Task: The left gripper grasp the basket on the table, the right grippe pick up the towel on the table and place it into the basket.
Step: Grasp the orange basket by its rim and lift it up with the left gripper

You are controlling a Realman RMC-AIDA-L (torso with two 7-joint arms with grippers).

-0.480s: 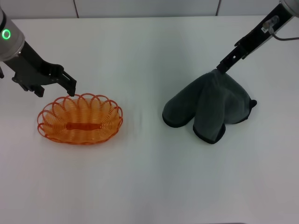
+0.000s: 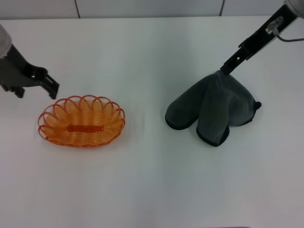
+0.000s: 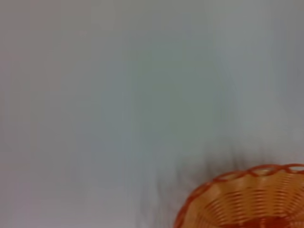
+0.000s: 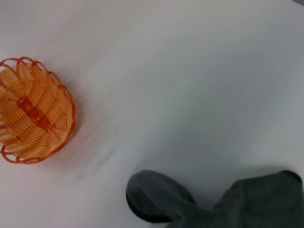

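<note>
The left gripper (image 2: 50, 88), its arm cut off at the frame edge, hangs unclenched just beside the basket (image 2: 81, 121) without touching it. Over the white table (image 2: 152, 185), the right gripper (image 2: 222, 70) hovers open above the towel (image 2: 213, 110), tips clear of the cloth.

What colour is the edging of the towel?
Black, running along the dark grey towel; it shows best in the head view.
</note>
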